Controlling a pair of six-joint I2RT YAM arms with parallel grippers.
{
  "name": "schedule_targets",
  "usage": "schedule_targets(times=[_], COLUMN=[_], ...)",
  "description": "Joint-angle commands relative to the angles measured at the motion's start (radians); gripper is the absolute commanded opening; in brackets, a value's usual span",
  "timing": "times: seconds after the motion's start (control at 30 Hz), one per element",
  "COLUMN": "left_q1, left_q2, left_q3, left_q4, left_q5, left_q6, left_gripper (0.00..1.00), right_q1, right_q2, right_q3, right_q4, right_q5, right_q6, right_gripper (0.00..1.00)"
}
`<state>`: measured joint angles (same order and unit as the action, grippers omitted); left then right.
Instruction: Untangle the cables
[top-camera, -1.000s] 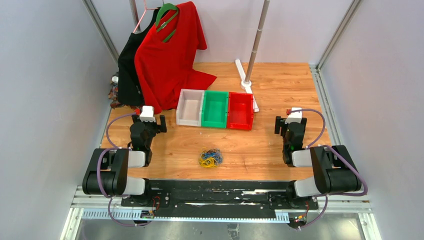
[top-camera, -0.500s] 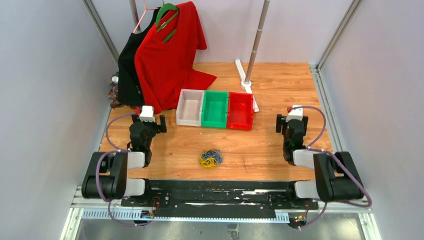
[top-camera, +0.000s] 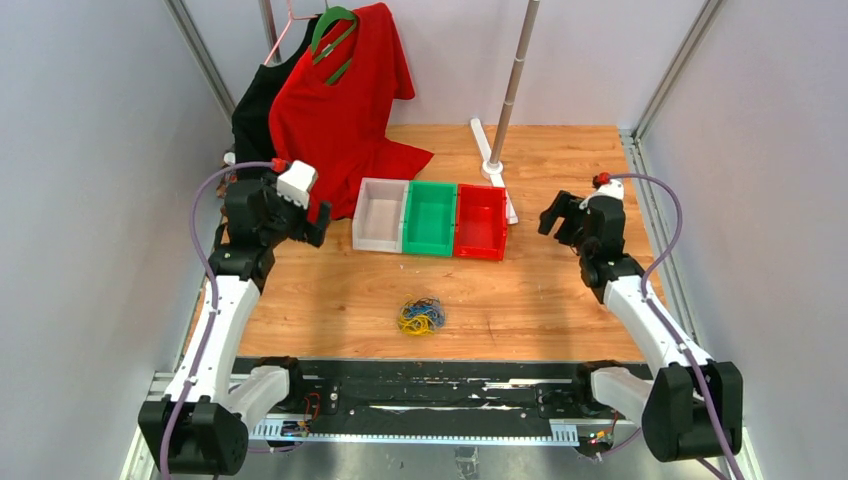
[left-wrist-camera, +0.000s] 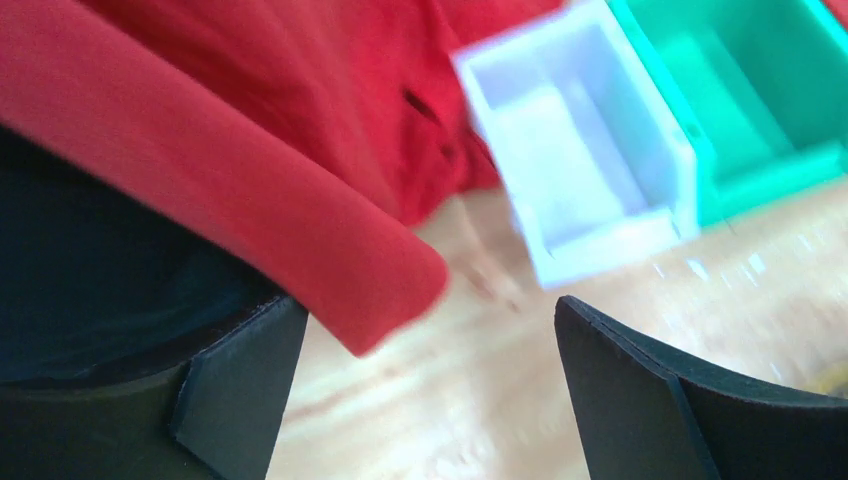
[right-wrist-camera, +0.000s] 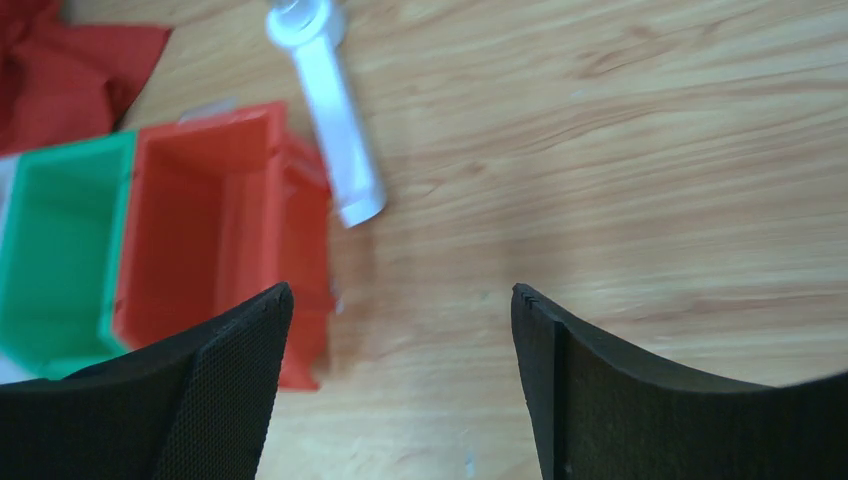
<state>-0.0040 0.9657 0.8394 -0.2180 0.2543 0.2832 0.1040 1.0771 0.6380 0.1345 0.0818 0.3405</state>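
Note:
The cables (top-camera: 421, 316) lie in one small tangled bundle of yellow, blue and dark wires on the wooden table (top-camera: 560, 300), near its front edge at the middle. My left gripper (top-camera: 318, 222) is open and empty, raised at the left beside the white bin. My right gripper (top-camera: 553, 215) is open and empty, raised at the right beside the red bin. Both are far behind the bundle. In the wrist views the left gripper (left-wrist-camera: 430, 320) and the right gripper (right-wrist-camera: 400, 305) show wide gaps over bare wood. The cables are out of the right wrist view; a bit of yellow shows at the right edge of the left one.
A white bin (top-camera: 381, 227), a green bin (top-camera: 430, 218) and a red bin (top-camera: 481, 222) stand in a row mid-table. A red shirt (top-camera: 340, 110) and a black garment (top-camera: 255, 140) hang at the back left. A grey pole (top-camera: 513, 75) on a white base (top-camera: 490, 150) stands at the back.
Both arms have unfolded and risen from their low rest pose. The left gripper swung up towards the shirt and white bin; the right gripper rose and turned towards the red bin. The cables have not moved.

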Motion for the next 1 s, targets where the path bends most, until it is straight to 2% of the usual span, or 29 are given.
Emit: schedule_targets(times=[0.0, 0.07, 0.2, 0.33, 0.43, 0.63, 0.8, 0.9, 0.97], left_q1=[0.000, 0.000, -0.029, -0.112, -0.161, -0.179, -0.179, -0.181, -0.184], left_q2=[0.022, 0.019, 0.029, 0.052, 0.058, 0.062, 0.063, 0.082, 0.092], left_q3=[0.049, 0.047, 0.039, 0.034, 0.029, 0.028, 0.028, 0.031, 0.029], left_q4=[-0.480, -0.498, -0.490, -0.490, -0.486, -0.487, -0.485, -0.485, -0.485], left_q5=[0.236, 0.317, 0.390, 0.385, 0.370, 0.386, 0.394, 0.395, 0.395], left_q6=[0.097, 0.066, 0.001, -0.013, -0.014, -0.013, 0.019, 0.040, 0.057], left_gripper=[0.98, 0.98, 0.98, 0.98, 0.98, 0.98, 0.98, 0.98, 0.99], right_q1=[0.106, 0.251, 0.514, 0.715, 0.819, 0.850, 0.850, 0.851, 0.850], right_q2=[-0.008, -0.028, -0.022, 0.080, 0.177, 0.360, 0.450, 0.484, 0.496], right_q3=[0.069, 0.084, 0.062, 0.063, 0.070, 0.122, 0.176, 0.196, 0.207], right_q4=[-0.153, -0.202, -0.165, -0.128, -0.081, -0.012, 0.019, 0.034, 0.042], right_q5=[-0.260, -0.182, -0.094, -0.022, 0.003, -0.054, -0.090, -0.114, -0.124], right_q6=[0.122, 0.074, 0.070, 0.135, 0.171, 0.202, 0.211, 0.215, 0.214], right_gripper=[0.80, 0.79, 0.80, 0.70, 0.64, 0.54, 0.48, 0.34, 0.19])
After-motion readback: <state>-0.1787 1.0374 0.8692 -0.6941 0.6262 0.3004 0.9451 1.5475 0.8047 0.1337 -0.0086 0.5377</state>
